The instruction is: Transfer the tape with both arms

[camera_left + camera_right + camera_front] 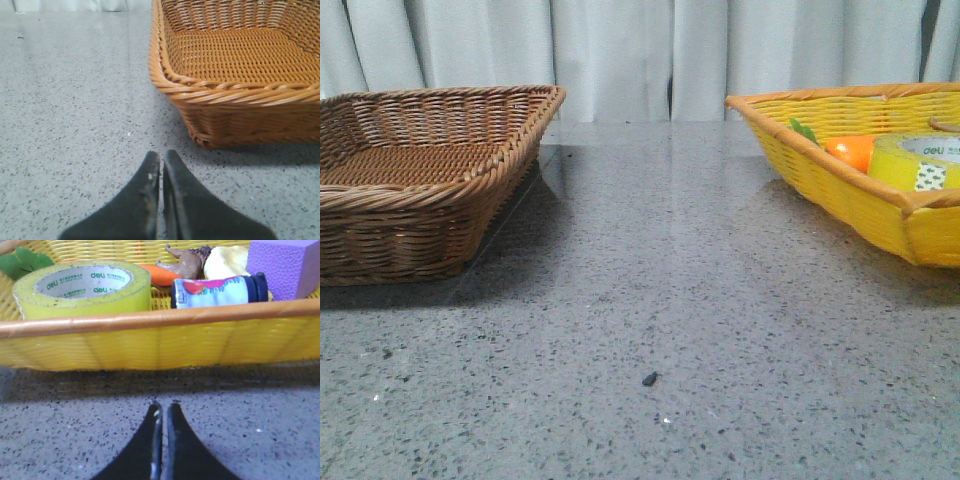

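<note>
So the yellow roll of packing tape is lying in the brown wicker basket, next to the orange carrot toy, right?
Not quite. The yellow roll of packing tape lies in the yellow woven basket, next to the orange carrot toy. The right wrist view shows it.

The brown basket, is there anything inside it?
No, the left wrist view shows the brown basket with only its bare woven bottom.

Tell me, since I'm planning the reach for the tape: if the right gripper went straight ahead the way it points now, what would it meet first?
Probably the yellow basket: the right gripper, fingers closed, points at its near wall across bare table, so it would likely hit that wall below the rim. The tape lies inside, beyond the rim and off to one side.
</note>
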Tool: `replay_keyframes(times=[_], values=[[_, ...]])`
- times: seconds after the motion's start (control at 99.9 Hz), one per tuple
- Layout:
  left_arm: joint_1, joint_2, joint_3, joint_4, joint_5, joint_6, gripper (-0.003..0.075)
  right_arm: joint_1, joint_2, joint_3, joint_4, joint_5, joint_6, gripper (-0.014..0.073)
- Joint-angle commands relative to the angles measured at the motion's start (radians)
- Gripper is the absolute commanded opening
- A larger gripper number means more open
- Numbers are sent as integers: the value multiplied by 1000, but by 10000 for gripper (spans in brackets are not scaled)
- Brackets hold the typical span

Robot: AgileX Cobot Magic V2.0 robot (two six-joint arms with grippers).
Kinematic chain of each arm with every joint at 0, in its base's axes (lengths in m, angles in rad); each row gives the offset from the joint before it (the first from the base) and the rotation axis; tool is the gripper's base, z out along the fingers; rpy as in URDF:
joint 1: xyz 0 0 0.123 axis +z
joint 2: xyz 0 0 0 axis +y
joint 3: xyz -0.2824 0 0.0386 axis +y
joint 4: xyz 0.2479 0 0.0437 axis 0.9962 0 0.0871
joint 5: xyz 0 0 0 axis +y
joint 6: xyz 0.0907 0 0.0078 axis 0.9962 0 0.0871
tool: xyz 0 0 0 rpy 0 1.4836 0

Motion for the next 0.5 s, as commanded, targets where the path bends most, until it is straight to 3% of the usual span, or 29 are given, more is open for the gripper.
replay_keyframes(times=[0.0,0.17,0.49], values=[[3,-29,10,-9,-112,-11,-21,-7,-20,22,-10,-83,-7,-56],[3,-29,10,-9,-131,-11,-21,-7,-20,22,-10,-208,-7,-56],[3,-29,10,-11,-179,-11,-21,-7,-20,22,-10,-252,-7,-56]])
